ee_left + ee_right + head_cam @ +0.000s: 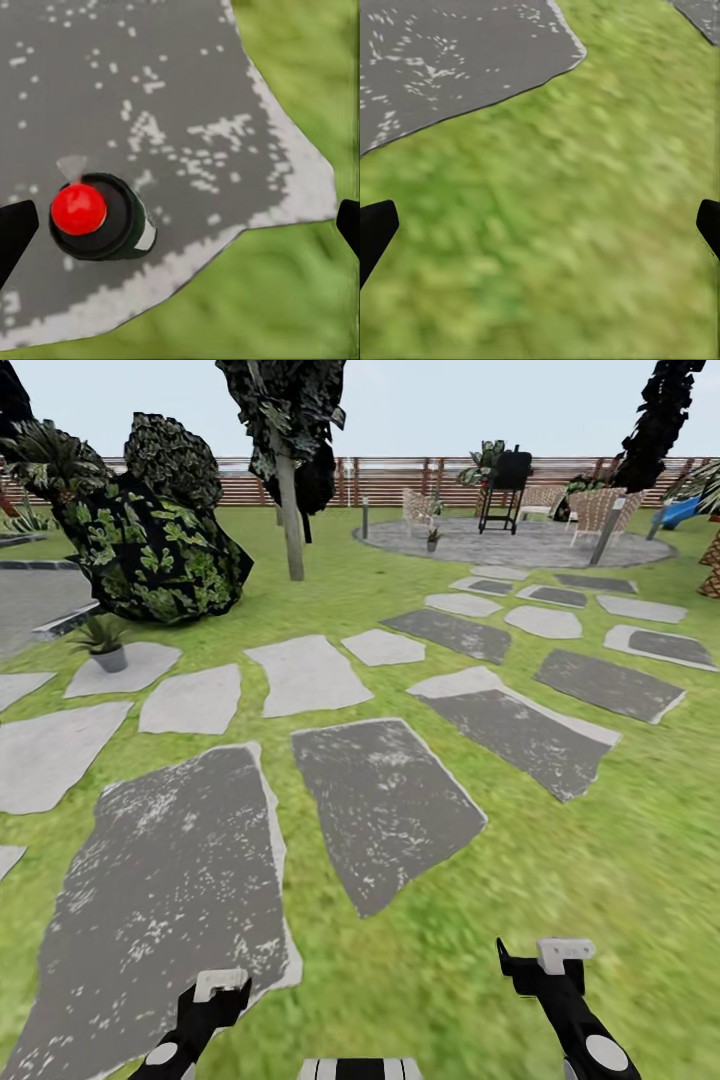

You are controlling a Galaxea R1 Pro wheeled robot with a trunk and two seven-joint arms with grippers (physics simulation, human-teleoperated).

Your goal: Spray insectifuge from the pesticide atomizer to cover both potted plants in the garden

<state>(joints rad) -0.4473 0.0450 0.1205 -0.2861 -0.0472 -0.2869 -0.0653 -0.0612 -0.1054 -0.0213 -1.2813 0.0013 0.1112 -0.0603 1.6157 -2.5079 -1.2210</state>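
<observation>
The pesticide atomizer (101,216), a small dark bottle with a red top, stands upright on a dark grey paving stone (150,90), seen from above. My left gripper (180,225) hangs open over it, and the bottle sits close to one fingertip (15,229). In the head view the left gripper (218,1000) hovers at the near edge of the big dark stone (170,880). My right gripper (545,965) is open above bare grass (555,225). One potted plant (105,643) sits on a pale stone at the left. The other potted plant (432,538) stands far off on the round patio.
A large dark-leaved shrub (150,530) and a tree trunk (291,510) rise at the left. Stepping stones lead across the lawn to the patio (520,545) with a black grill (505,485), chairs and a bollard lamp (365,518). A brown fence (390,478) closes the back.
</observation>
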